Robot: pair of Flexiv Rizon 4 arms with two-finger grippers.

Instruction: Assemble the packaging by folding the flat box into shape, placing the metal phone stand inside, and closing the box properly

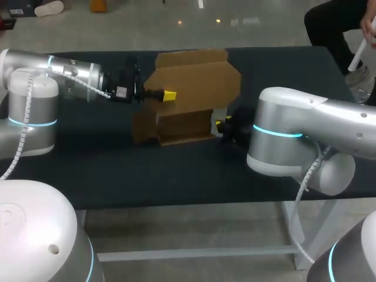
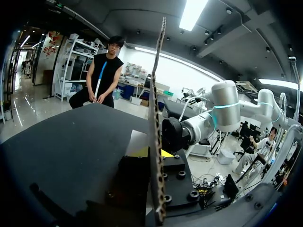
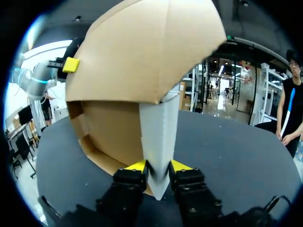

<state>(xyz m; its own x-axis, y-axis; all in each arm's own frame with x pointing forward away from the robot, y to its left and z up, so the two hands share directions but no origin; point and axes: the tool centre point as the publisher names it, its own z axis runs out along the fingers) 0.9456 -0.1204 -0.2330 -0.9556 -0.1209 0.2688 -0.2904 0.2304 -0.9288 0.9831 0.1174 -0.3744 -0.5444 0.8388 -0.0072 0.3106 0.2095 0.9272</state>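
Nearest, right gripper: part open, the side flap between its fingers; close on it; swing it inward squarely.
box: just ahead of it, half-formed.
left gripper: beyond, pinching the raised lid; keep it high.

— Where's the brown cardboard box?
— Middle of the dark table, toward the far edge. The left gripper pinches its raised lid; the right gripper is part open around its right side flap.

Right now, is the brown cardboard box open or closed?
Open: the brown cardboard box has its lid flap lifted up, and the inside shows underneath.
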